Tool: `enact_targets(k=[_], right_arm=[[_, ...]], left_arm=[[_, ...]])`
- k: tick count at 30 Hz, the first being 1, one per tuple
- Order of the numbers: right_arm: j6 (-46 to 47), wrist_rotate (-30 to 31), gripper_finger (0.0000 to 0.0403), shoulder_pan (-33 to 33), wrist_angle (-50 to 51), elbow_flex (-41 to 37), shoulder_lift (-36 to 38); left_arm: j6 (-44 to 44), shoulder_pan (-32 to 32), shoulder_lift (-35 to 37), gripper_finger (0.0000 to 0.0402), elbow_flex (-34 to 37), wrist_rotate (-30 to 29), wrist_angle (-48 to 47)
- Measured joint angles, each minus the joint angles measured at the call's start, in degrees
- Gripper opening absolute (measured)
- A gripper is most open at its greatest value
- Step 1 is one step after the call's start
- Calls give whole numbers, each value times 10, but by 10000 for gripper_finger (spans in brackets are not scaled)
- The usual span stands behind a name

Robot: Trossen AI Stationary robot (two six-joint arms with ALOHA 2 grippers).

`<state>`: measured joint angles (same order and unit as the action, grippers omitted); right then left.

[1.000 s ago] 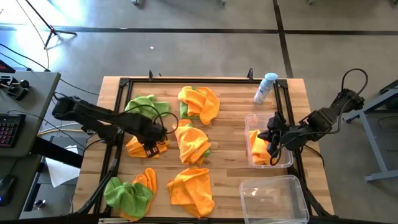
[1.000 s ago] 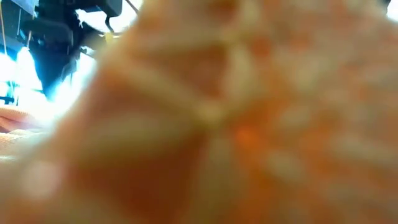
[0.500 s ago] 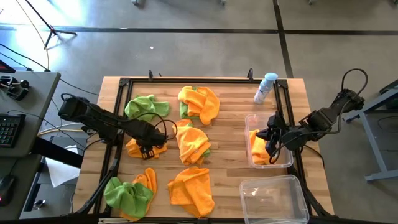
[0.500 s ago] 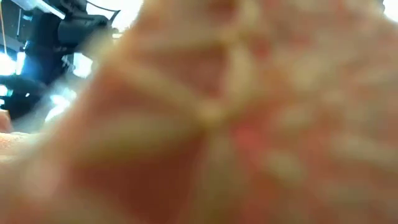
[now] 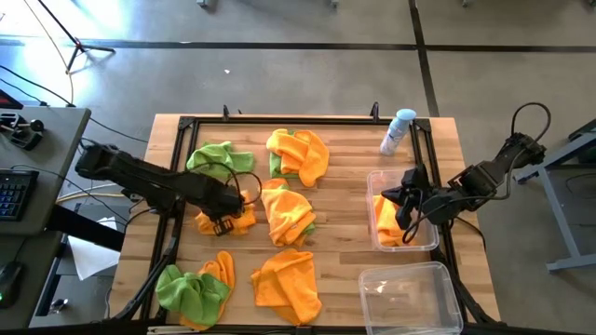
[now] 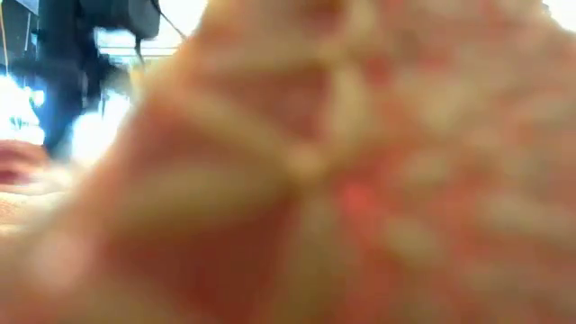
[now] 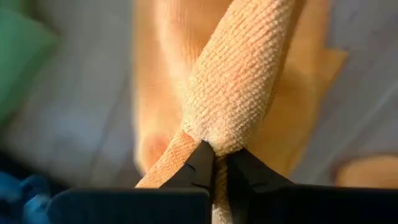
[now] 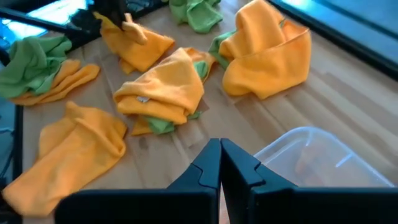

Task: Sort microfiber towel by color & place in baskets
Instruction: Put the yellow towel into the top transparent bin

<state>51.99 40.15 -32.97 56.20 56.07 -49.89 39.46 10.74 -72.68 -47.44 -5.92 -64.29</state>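
Since half a second ago the left arm has drawn back a little toward the left edge, and its hand (image 5: 223,221) still sits on the orange towel (image 5: 222,220) at the left middle of the wooden surface (image 5: 349,158). In the left wrist view the two fingers (image 7: 202,165) are pressed together on a raised fold of this orange towel (image 7: 239,81), so the hand is clenched on the cloth.

At the near edge lies a green towel (image 5: 184,288) with an orange one beside it, then a spread orange towel (image 5: 287,279), and at the near right an empty clear basket (image 5: 410,296). In the low view an orange cloth (image 6: 342,180) lies directly before the camera and hides almost everything.

In the middle lies an orange pile (image 5: 289,212) with a bit of green under it. To the right the second basket (image 5: 374,181) holds an orange towel (image 5: 386,221). The right hand (image 5: 404,207) hangs over this basket with its fingers (image 8: 205,168) closed together and holding nothing.

Farther back lie a green towel (image 5: 219,158) and another orange pile (image 5: 300,154). A spray bottle (image 5: 399,130) stands at the far right.
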Motion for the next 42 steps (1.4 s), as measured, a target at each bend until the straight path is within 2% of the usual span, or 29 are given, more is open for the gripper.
enact_targets(k=[8,14,19,31,37,42], right_arm=[[0,19,0,0,-7,0,0],[0,19,0,0,-19,0,0],[0,24,16,0,-31,0,0],[-60,82,104,0,-114,0,-4],[-181,93,136,20,-258,0,-39],[-294,43,164,62,-412,0,-90]], left_arm=[[63,24,91,1,-164,-82,-119],[74,45,119,1,-258,-154,-119],[42,51,108,1,-310,-174,-105],[-105,50,59,0,-374,-216,74],[-175,25,28,0,-383,-217,186],[-201,-8,-8,0,-383,-160,265]])
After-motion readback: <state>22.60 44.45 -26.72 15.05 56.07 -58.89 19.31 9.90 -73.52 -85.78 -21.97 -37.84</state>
